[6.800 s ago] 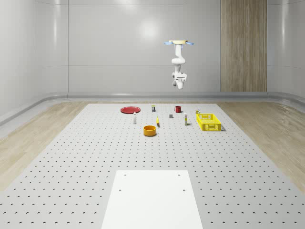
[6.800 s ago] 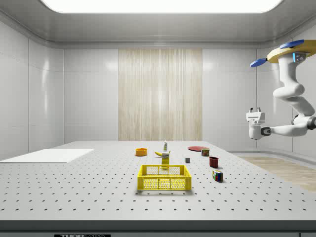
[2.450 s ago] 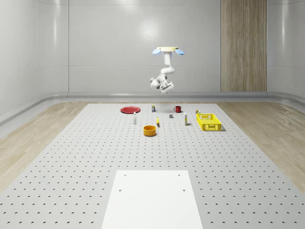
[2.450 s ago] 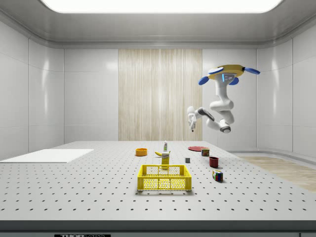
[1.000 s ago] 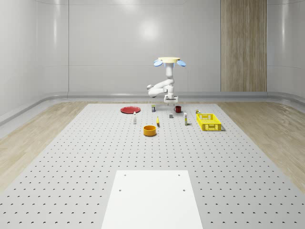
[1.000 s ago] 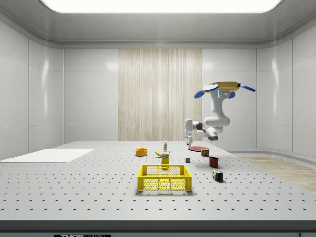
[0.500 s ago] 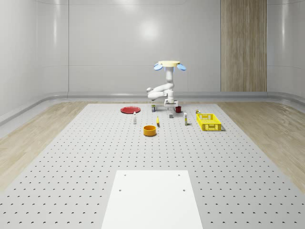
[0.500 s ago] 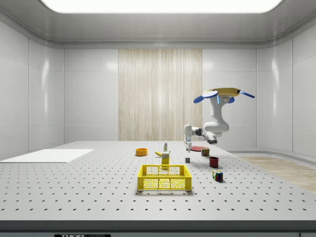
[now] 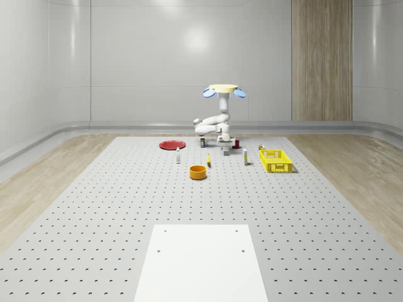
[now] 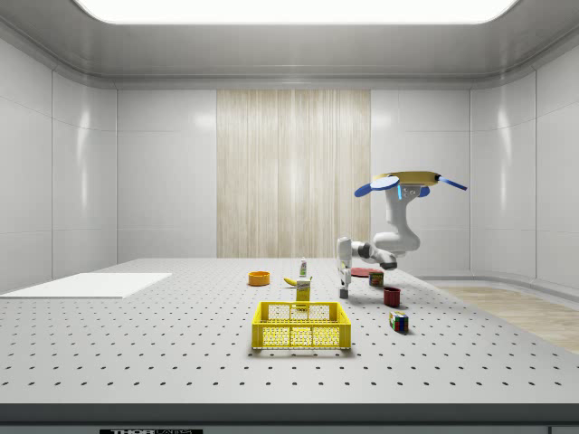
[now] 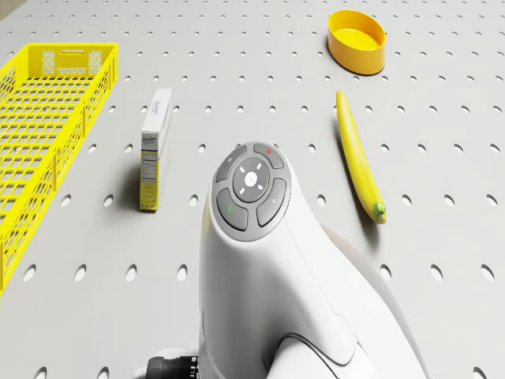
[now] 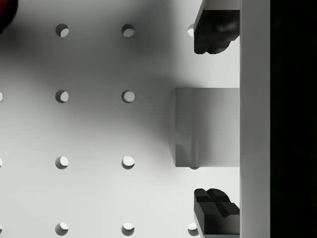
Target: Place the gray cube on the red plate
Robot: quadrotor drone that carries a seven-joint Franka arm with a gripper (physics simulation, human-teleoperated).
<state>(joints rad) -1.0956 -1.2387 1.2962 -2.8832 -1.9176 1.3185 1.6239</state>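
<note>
- So far, by my reading, only the approach is done: the gray cube (image 12: 205,126) sits on the perforated table (image 12: 89,129), not lifted, and the red plate (image 9: 171,145) has nothing on it.
- The drone (image 10: 410,182) hovers above the table near the cube, its arm bent down so that the gripper (image 12: 215,121) hangs low over the cube, close to the table in the side view.
- In the wrist view the two dark fingertips (image 12: 213,32) stand wide apart, one on each side of the cube, with bare table showing between each tip and the nearest cube face; they hold nothing.
- The cube lies between the fingers, roughly midway along the line joining them, its faces about square to that line.
- How far the tips reach down past the cube's top I cannot tell.
- Left to do, as I judge it: close on the cube, lift it, carry it across to the red plate, which lies well apart from the fingers toward the whole-scene view's left, and set it down there.
</note>
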